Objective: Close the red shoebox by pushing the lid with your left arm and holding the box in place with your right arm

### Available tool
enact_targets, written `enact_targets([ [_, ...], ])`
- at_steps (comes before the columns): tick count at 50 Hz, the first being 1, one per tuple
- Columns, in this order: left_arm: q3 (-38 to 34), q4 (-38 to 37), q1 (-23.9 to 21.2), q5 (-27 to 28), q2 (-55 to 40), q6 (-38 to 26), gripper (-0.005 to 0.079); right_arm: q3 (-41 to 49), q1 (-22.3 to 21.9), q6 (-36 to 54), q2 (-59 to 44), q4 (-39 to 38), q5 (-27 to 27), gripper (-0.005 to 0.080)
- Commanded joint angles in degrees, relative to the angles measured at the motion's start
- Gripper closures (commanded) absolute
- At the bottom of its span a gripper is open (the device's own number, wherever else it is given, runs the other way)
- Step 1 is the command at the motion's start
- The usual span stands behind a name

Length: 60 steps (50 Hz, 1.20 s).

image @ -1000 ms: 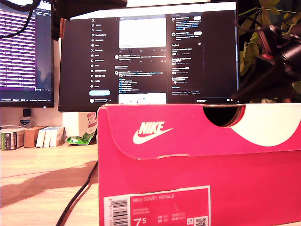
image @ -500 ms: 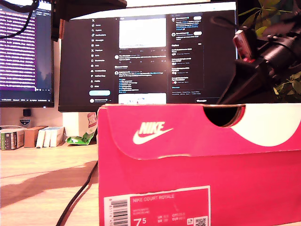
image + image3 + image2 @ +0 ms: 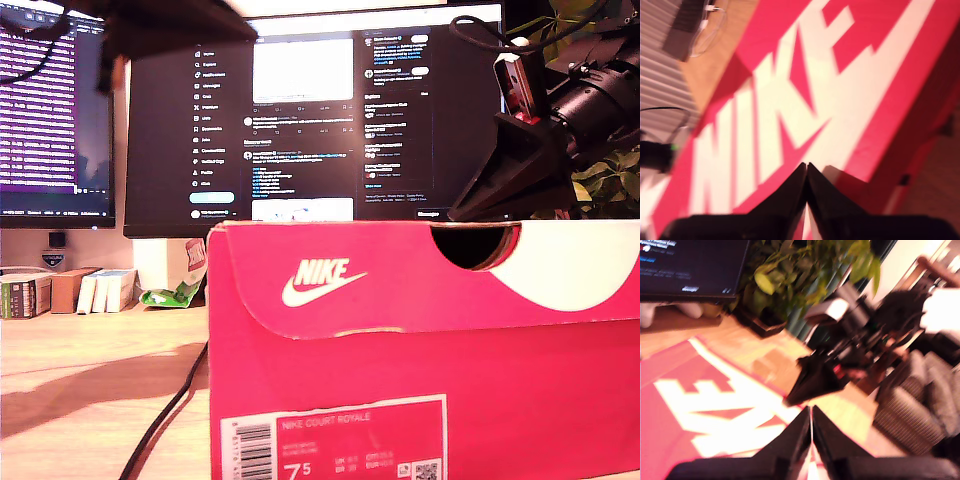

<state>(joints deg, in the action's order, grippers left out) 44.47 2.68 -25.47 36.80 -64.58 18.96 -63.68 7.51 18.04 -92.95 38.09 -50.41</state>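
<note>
The red shoebox [image 3: 520, 400] fills the exterior view's lower right, its lid [image 3: 400, 280] lying down over it with a white logo on the front flap. My second gripper [image 3: 462, 210], a black wedge with a red part, is shut and sits just over the lid's top edge at the exterior view's right. The second wrist view shows it [image 3: 806, 172] shut above the lid's big white lettering [image 3: 790, 100]. Whether it touches the lid is unclear. My first gripper [image 3: 811, 427] is shut too, over the lid [image 3: 685, 405], facing my second gripper [image 3: 812, 380]. The first arm [image 3: 170, 25] shows blurred at the exterior view's upper left.
Two monitors [image 3: 320, 120] stand behind the box, a leafy plant [image 3: 600, 175] at the exterior view's right. A black cable [image 3: 165, 415] runs over the wooden desk [image 3: 90, 380] beside the box. Small boxes [image 3: 60, 290] and a green wrapper [image 3: 170, 295] lie at the back.
My second gripper has swung left and down in the exterior view until its tip is at the lid's top edge. The first arm's dark shape has come further into the upper left.
</note>
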Motion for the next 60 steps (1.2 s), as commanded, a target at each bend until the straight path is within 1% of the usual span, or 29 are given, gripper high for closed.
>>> enact_targets([
  [1, -0.07, -1.05, 1.27, -1.92, 2.38, -1.84, 0.0761, 1.22, -0.96, 0.07, 3.63, -1.42, 1.99, 0.0764],
  [2, -0.07, -1.62, 1.57, -2.71, 2.91, -3.48, 0.0761, 1.22, -1.14, -0.13, 4.39, -1.86, 3.04, 0.0764],
  [4, -0.07, -2.97, 2.25, -4.02, 3.96, -3.72, 0.0761, 1.22, -1.53, -0.44, 5.84, -2.64, 4.81, 0.0764],
  [5, -0.07, -3.50, 2.56, -4.66, 4.37, -5.62, 0.0761, 1.22, -1.70, -0.66, 6.43, -2.95, 5.86, 0.0764],
  [8, -0.07, -5.60, 3.78, -5.95, 5.90, -7.19, 0.0761, 1.22, -2.58, -1.49, 8.44, -4.50, 8.44, 0.0764],
  [11, -0.09, -7.61, 5.22, -6.32, 7.02, -7.78, 0.0761, 1.22, -3.85, -3.04, 10.62, -5.95, 10.36, 0.0764],
  [12, -0.09, -8.20, 5.66, -6.45, 7.34, -9.46, 0.0761, 1.22, -4.22, -3.34, 11.28, -6.40, 11.76, 0.0764],
  [15, -0.09, -10.05, 7.06, -6.71, 8.13, -10.75, 0.0761, 1.22, -5.14, -4.76, 13.16, -7.61, 14.40, 0.0764],
  [22, -0.11, -13.18, 9.60, -6.93, 9.64, -13.22, 0.0761, 1.36, -7.04, -5.25, 17.46, -8.57, 21.16, 0.0764],
  [29, -0.50, -14.73, 11.69, -7.41, 10.80, -14.67, 0.0761, 3.15, -8.66, -6.47, 21.16, -10.49, 23.80, 0.0764],
  [36, -2.93, -14.80, 13.35, -7.41, 12.57, -14.95, 0.0761, 7.89, -9.46, -8.55, 24.96, -13.92, 27.23, 0.0764],
  [42, -5.90, -14.67, 14.78, -7.45, 14.84, -14.95, 0.0761, 13.84, -9.57, -10.27, 28.74, -18.05, 29.88, 0.0764],
  [45, -7.41, -14.29, 15.41, -7.65, 16.26, -14.93, 0.0761, 17.07, -9.55, -11.02, 31.06, -20.06, 32.11, 0.0764],
  [49, -9.09, -14.21, 16.04, -8.79, 18.27, -14.93, 0.0761, 21.05, -9.55, -13.33, 34.27, -23.34, 33.73, 0.0764],
  [51, -9.90, -14.03, 16.28, -10.12, 19.34, -14.93, 0.0761, 23.04, -9.57, -13.99, 35.91, -24.79, 35.36, 0.0764],
  [52, -10.40, -13.79, 16.39, -10.16, 19.93, -14.93, 0.0761, 23.91, -9.57, -14.10, 36.85, -25.24, 35.43, 0.0764],
  [54, -11.58, -12.83, 16.57, -11.15, 21.09, -14.91, 0.0761, 25.77, -9.55, -14.23, 38.62, -26.23, 37.46, 0.0764],
  [56, -12.87, -11.82, 16.72, -12.07, 22.53, -14.91, 0.0761, 27.39, -9.57, -14.25, 40.48, -26.82, 37.68, 0.0764],
  [57, -13.53, -11.45, 16.74, -12.61, 23.04, -14.84, 0.0761, 28.09, -9.55, -14.93, 41.29, -27.30, 39.06, 0.0764],
  [59, -14.93, -10.86, 16.74, -13.27, 24.48, -14.75, 0.0761, 29.57, -9.55, -15.50, 43.39, -28.11, 39.56, 0.0764],
  [60, -15.54, -10.47, 16.74, -14.49, 25.11, -14.75, 0.0761, 30.12, -9.55, -16.57, 44.22, -28.57, 40.39, 0.0764],
])
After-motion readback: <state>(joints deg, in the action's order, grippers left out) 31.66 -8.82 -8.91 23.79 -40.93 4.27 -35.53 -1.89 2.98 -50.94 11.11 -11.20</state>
